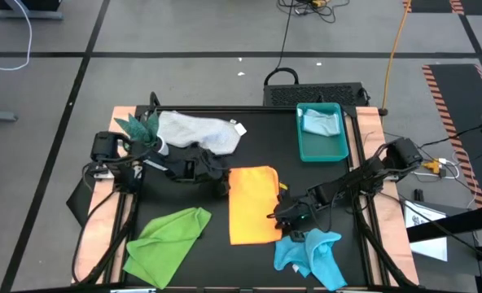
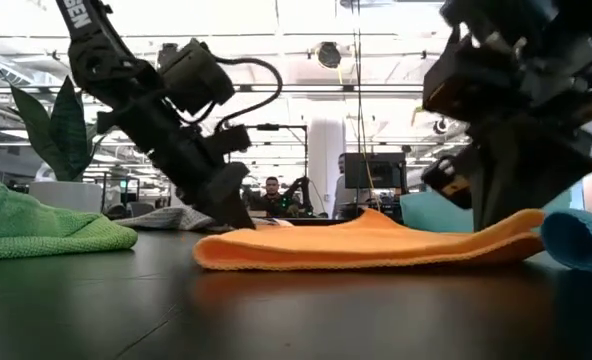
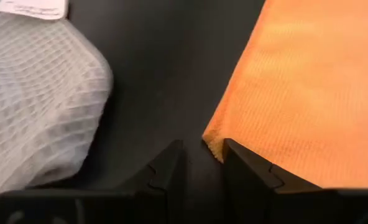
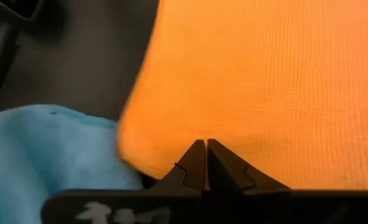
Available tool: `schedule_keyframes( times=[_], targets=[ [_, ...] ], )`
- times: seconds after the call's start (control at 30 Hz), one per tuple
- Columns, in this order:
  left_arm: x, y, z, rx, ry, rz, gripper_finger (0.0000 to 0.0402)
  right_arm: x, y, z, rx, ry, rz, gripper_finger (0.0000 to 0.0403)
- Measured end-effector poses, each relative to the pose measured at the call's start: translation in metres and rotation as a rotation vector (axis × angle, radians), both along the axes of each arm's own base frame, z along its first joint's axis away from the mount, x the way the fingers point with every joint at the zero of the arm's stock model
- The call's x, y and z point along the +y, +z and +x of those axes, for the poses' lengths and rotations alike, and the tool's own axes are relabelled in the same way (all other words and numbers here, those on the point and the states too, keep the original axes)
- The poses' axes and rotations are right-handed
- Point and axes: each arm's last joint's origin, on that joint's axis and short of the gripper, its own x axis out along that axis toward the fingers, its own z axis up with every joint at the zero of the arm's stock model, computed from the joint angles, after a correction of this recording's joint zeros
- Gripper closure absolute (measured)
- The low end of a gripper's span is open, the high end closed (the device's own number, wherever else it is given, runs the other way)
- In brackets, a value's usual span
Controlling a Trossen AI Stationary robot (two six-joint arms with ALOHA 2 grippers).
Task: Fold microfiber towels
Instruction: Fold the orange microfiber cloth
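The orange towel lies folded flat in the middle of the table. My left gripper stands open at its far left corner, low over the table. My right gripper is shut and sits on the towel near its right edge. A white-grey towel lies bunched at the far left. A lime green towel lies near left, and a turquoise towel lies crumpled near right. A pale blue towel lies in the teal tray. My left gripper has one finger over the edge of the orange towel beside the corner and the other over bare table; whether either touches the cloth I cannot tell. My right gripper rests its shut fingertips on the towel's top face near the right edge, slanting down from the table's right. The towel lies flat on the table; whether a layer is pinched I cannot tell.
A small plant in a white pot stands at the far left corner, next to the white-grey towel. Bare black table shows between the orange towel and the tray. The turquoise towel lies close beside my right gripper.
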Motion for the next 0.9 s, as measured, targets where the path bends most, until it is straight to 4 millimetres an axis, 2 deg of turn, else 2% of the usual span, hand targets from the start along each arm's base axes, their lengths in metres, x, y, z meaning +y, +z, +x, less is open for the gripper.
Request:
schedule_keyframes(
  times=[0.2, 0.3, 0.43, 0.63, 0.77, 0.9],
  targets=[
    [-0.016, 0.02, 0.005, -0.129, -0.034, 0.016, 0.0286, -0.004, 0.019, 0.0, -0.1, -0.074, -0.059, 0.0394],
    [-0.017, 0.021, 0.008, -0.156, -0.059, 0.019, 0.0287, -0.019, 0.024, 0.006, -0.179, -0.276, -0.173, 0.0394],
    [-0.014, 0.009, 0.009, -0.118, -0.055, 0.025, 0.0287, -0.049, 0.023, 0.013, -0.202, -0.581, -0.259, 0.0394],
    [-0.007, -0.012, 0.01, -0.053, -0.027, 0.02, 0.0287, -0.087, 0.006, 0.014, -0.145, -0.729, -0.293, 0.0394],
    [-0.004, -0.014, 0.009, -0.044, -0.008, 0.013, 0.0287, -0.103, -0.012, 0.011, -0.064, -0.784, -0.327, 0.0394],
    [-0.007, -0.009, 0.005, -0.008, 0.007, 0.038, 0.0287, -0.111, -0.019, 0.005, -0.052, -0.88, -0.41, 0.0395]
  ],
)
